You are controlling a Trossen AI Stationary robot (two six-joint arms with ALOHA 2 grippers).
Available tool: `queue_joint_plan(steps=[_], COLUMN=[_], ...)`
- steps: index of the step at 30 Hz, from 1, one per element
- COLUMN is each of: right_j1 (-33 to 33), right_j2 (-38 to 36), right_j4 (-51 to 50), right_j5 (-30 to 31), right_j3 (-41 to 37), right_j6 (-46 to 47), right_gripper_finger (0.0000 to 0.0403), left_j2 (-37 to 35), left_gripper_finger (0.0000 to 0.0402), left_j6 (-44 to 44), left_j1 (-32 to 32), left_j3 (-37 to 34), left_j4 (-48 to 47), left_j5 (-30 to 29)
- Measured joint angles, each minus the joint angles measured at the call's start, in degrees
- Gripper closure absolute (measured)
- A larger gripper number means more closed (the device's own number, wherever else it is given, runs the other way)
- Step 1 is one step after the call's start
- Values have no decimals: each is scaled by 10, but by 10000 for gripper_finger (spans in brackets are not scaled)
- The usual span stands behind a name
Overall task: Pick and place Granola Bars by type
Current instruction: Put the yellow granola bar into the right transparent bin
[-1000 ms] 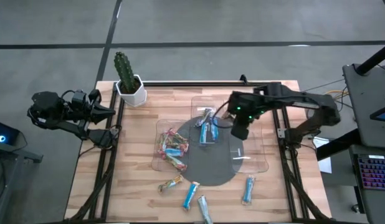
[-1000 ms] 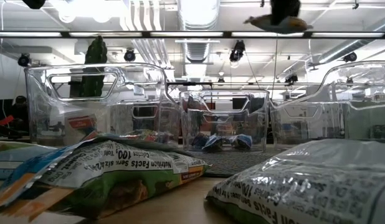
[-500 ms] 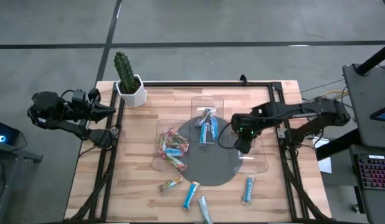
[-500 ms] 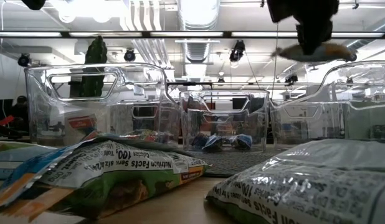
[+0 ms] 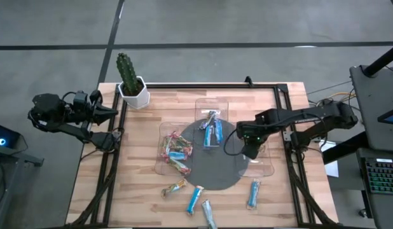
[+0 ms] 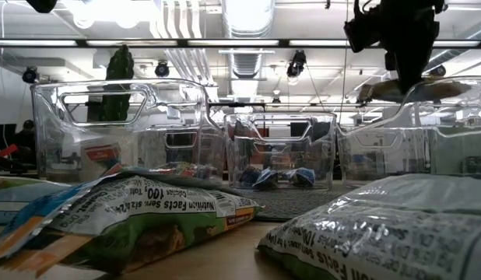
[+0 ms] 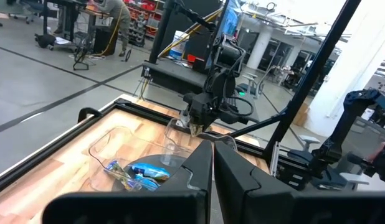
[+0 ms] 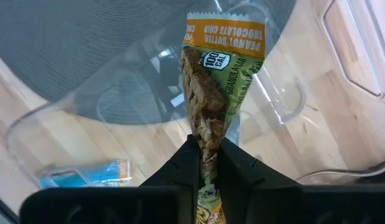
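Observation:
My right gripper (image 5: 250,145) hangs over the clear right tray (image 5: 268,164), shut on a green-and-orange granola bar (image 8: 220,74). The low view shows that bar (image 6: 416,89) just above the tray's rim. The left tray (image 5: 162,141) holds several red and blue bars. The far middle tray (image 5: 206,104) holds blue ones (image 5: 212,133). Several loose bars lie flat near the table's near edge, such as a blue one (image 5: 254,193) and another (image 5: 195,198). My left gripper (image 5: 110,113) waits shut over the table's left edge. My right gripper pinches the green bar's wrapper between its two fingers at a spot (image 8: 208,134) near the middle, and the bar sticks out on both sides of the fingers. The fingers come from above. The bar is lifted clear and lies roughly level over the right tray.
A potted cactus (image 5: 130,79) stands at the far left corner. A dark round mat (image 5: 215,173) lies under the trays. In the low view a green bar (image 6: 147,210) and a silvery one (image 6: 380,233) lie close in the foreground. Black frame rails run along both sides.
My right gripper has carried the green bar from beside the far middle tray toward the table's near edge and a little to the right. It has also come down, and now hangs over the right tray. It has stayed shut on the bar.

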Motion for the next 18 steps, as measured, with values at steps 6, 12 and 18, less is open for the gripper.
queue_joint_plan(steps=[6, 12, 18], right_j1=[0, -1, 6], right_j2=[0, 0, -2], right_j4=[-2, -2, 1], right_j5=[3, 18, 18], right_j3=[-14, -25, 13], right_j6=[-1, 13, -19], right_gripper_finger=[317, 245, 220], left_j2=[0, 0, 0], left_gripper_finger=[402, 402, 402], left_j6=[0, 0, -11], left_j1=[0, 0, 0], left_j3=[0, 0, 0], left_j4=[0, 0, 0], left_j5=[0, 1, 2])
